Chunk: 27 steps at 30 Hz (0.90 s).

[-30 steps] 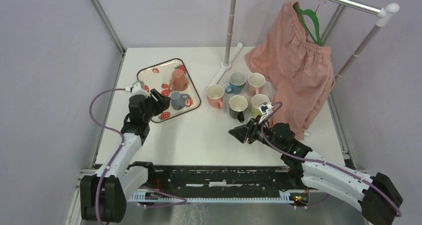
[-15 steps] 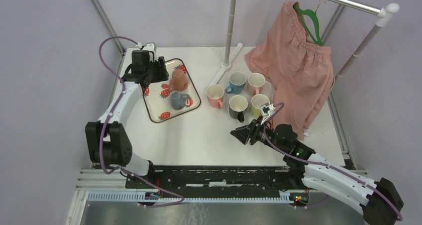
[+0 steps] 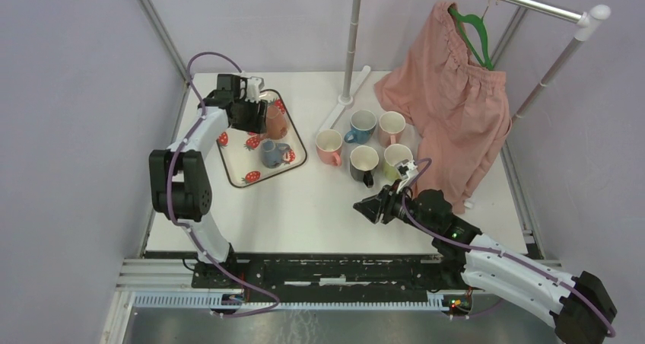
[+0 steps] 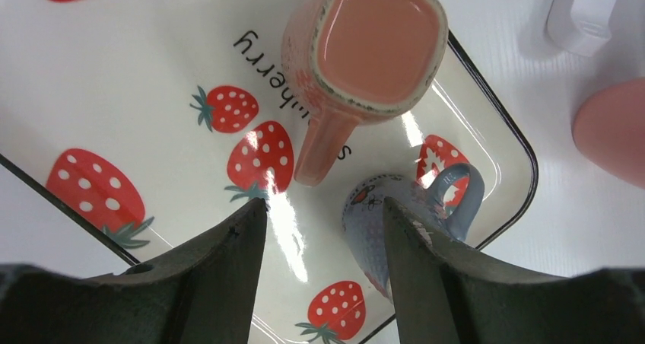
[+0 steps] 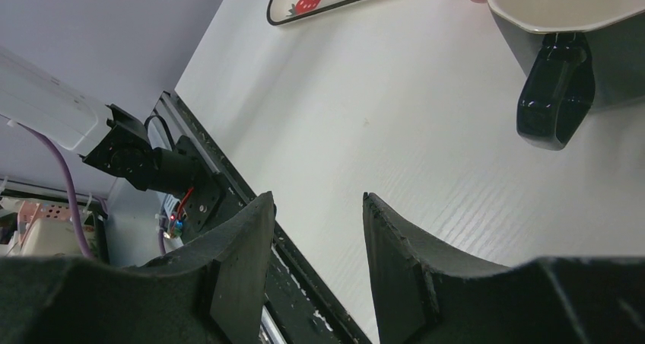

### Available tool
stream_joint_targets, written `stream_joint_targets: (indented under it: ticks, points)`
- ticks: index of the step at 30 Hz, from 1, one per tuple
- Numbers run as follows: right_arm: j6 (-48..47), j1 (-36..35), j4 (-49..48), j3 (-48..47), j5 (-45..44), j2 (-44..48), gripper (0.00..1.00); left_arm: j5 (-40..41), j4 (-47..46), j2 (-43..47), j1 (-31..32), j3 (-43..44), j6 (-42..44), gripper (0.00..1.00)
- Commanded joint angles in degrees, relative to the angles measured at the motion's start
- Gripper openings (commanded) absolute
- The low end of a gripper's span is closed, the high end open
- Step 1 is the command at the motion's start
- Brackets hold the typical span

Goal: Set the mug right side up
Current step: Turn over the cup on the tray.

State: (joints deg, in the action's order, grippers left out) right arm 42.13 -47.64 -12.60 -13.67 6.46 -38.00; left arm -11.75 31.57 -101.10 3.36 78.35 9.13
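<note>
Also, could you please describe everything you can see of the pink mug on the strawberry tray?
The pink mug looks like glazed ceramic, squarish with rounded corners. It stands upside down, flat base up, ringed by a rough speckled edge. Its handle points toward the open left tool, which does not touch it. It rests on the tray, partly covering the printed lettering, apart from the blue mug.

We see a glossy ceramic pink mug (image 4: 376,43) on a shiny, reflective strawberry tray (image 4: 114,55), over a matt white table (image 5: 380,108).
</note>
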Motion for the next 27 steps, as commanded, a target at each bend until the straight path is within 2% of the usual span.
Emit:
stream_joint_targets:
  ticks: [1,18,23,27]
  points:
    - [-0.6,-0.2,-0.9,-2.1,0.0,-0.2,0.53,-1.0,0.3,-2.2,0.1,5.8,5.6,0.64]
    - [-1.6,-0.3,-0.9,-3.1,1.1,-3.1,0.53,1.0,2.8,-12.5,2.5,13.4,8.9,0.6]
    - [-1.5,-0.3,-0.6,-2.9,0.8,-2.9,0.53,2.5,2.8,-13.6,3.0,13.8,9.8,0.53]
    - [-1.5,-0.2,-0.8,-3.2,1.0,-3.5,0.53,2.9,3.5,-14.2,3.4,14.5,10.2,0.41]
